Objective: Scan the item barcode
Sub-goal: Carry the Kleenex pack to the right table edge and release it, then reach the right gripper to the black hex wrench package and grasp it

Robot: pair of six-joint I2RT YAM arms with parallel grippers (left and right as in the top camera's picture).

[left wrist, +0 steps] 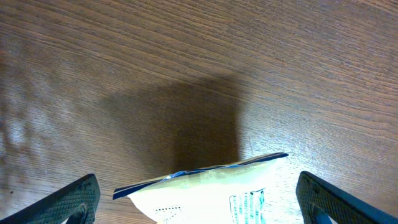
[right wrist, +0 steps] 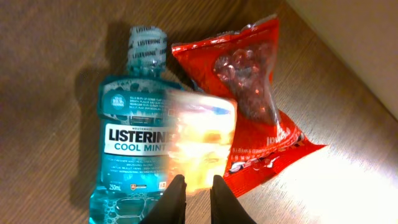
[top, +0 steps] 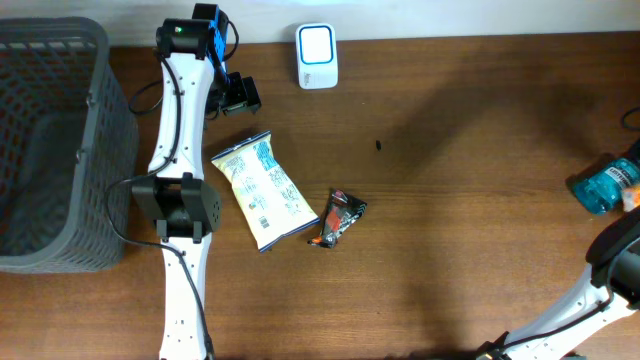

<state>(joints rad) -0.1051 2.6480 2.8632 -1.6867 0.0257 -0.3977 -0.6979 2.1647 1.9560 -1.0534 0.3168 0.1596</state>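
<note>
Two arms, one snack bag (top: 264, 188) awaiting its scan
Left pincer (top: 238, 96) spread wide at the white snack bag's top edge, near the scanner (top: 317, 56); next it likely needs to lower to the bag. Right pincer (right wrist: 196, 186) nearly together by a blurred pale packet (right wrist: 202, 137), grip unclear

We saw a white scanner (top: 318, 56) with a blue-framed face at the upper centre of the overhead view; a white and blue snack bag (top: 263, 190) lay flat and tilted left of centre; a small dark packet (top: 337, 219) lay just beside its lower right corner; in the right wrist view a pale orange packet (right wrist: 202, 140), blurred, overlapped a blue Listerine bottle (right wrist: 134, 134) and a red bag (right wrist: 255, 93) lying side by side.
</note>
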